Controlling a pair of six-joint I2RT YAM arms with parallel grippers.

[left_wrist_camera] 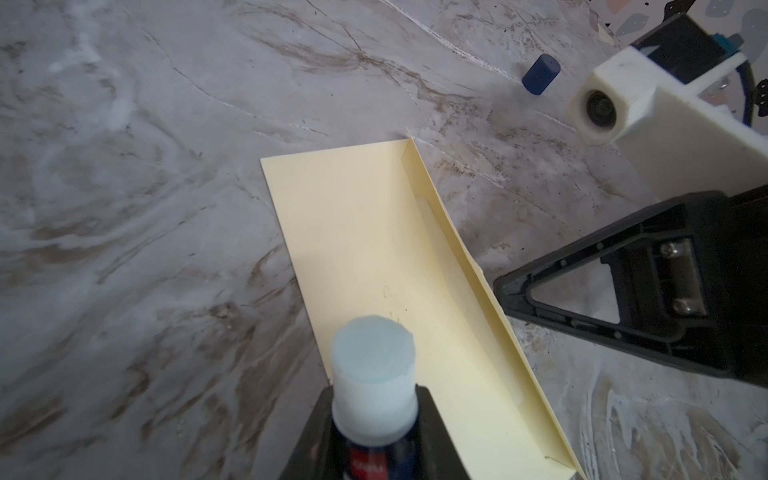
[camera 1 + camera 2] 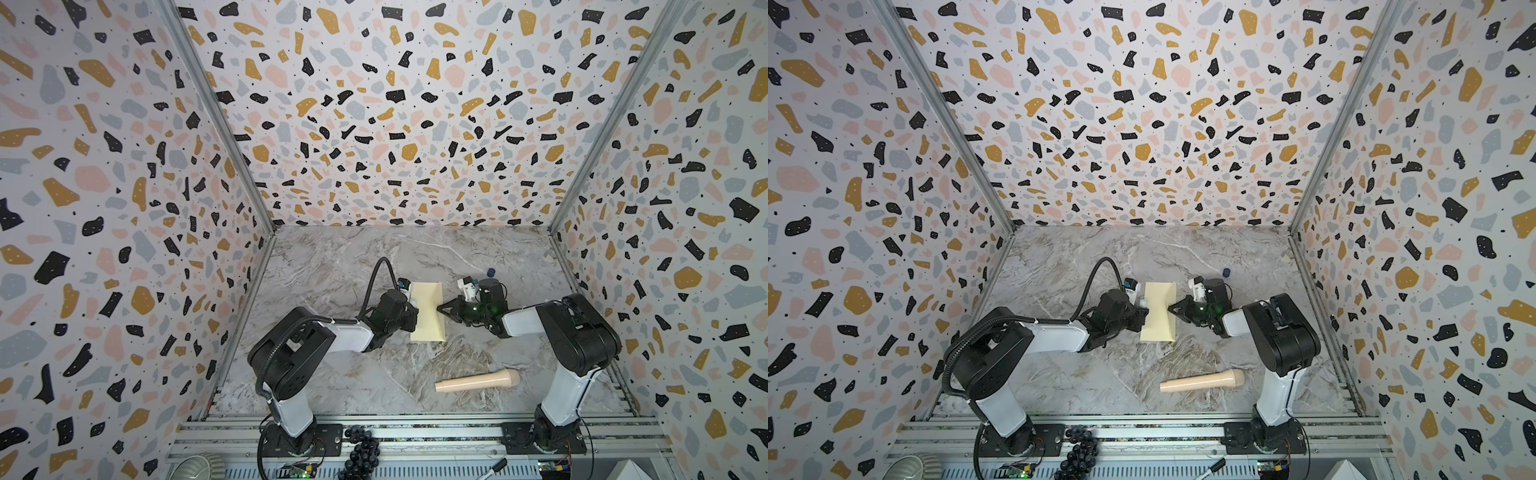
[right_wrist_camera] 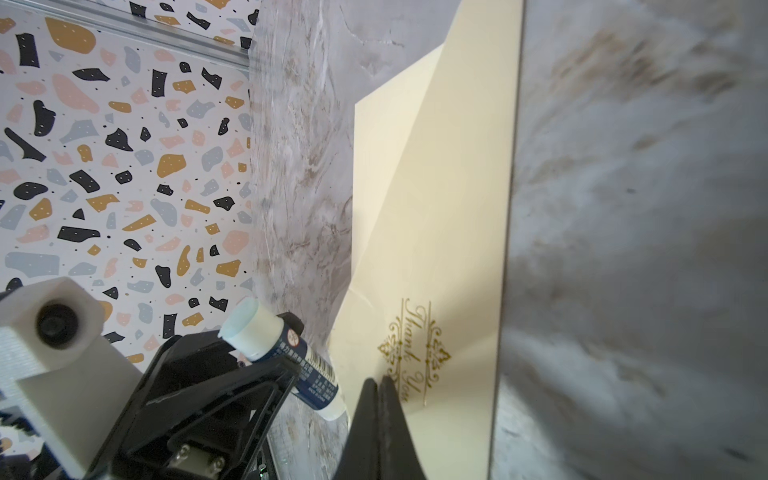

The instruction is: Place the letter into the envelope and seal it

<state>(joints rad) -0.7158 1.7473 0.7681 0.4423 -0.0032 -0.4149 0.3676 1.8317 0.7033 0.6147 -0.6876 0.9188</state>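
Envelope [image 2: 426, 311], pale cream-yellow, long rectangular paper. It lies flat near the middle of the grey-veined marble tabletop [image 2: 332, 374], between the two arms. Its flap [image 1: 465, 266] runs along the long side nearest the right arm and stands raised at an angle. A gold "Thank You" emblem [image 3: 415, 353] shows on the face turned toward that arm.

Letter: not in sight in any view. Whether it is inside the envelope cannot be told.

Left gripper [image 1: 374, 415]: clenched on a glue stick [image 1: 374, 365] with a dark blue barrel, white collar and uncapped pale blue tip. The tip is poised over the envelope's body near the long edge on the left arm's side. Contact with the paper cannot be told.

Right gripper [image 2: 441, 308]: fingers pressed together, tips against the flap's free edge about midway along. Whether paper is nipped between them cannot be told.

Small dark blue cylindrical cap [image 1: 540, 75]: on the table beyond the envelope, apart from it.

Beige wooden pestle-shaped handle [image 2: 478, 381]: near the front, well apart.

Hazards, as judged:
- The flap may drop if the right fingertips slip, covering the strip to be glued.
- The light envelope may drag or skid under the glue stroke, since nothing pins its body.
- Glue laid too far inward would miss the flap's landing zone.
- A hard press could crease the paper.
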